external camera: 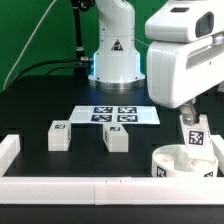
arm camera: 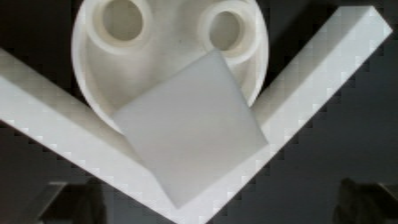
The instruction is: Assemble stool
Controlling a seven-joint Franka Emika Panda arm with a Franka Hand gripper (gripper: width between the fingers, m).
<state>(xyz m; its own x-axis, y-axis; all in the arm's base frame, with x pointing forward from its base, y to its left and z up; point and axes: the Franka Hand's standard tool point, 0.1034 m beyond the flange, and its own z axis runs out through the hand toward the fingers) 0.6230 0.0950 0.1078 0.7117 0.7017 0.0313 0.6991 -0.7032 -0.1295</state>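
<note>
The round white seat [external camera: 183,161] lies at the exterior view's right, close to the front border bar. One tagged leg [external camera: 196,133] stands tilted on it. My gripper [external camera: 187,116] hangs just above that leg. In the wrist view the seat [arm camera: 164,45] shows two round holes, and the leg [arm camera: 189,130] reaches from it toward my gripper [arm camera: 217,206]. The dark fingers [arm camera: 75,205] stand wide apart on either side of the leg's end, with a gap on each side: open. Two more legs [external camera: 58,135] [external camera: 115,138] lie on the black table to the exterior view's left.
The marker board [external camera: 116,114] lies flat behind the loose legs, in front of the robot base [external camera: 115,55]. White border bars run along the front [external camera: 70,186] and right [external camera: 8,150]; in the wrist view they meet in a corner [arm camera: 54,95] under the seat.
</note>
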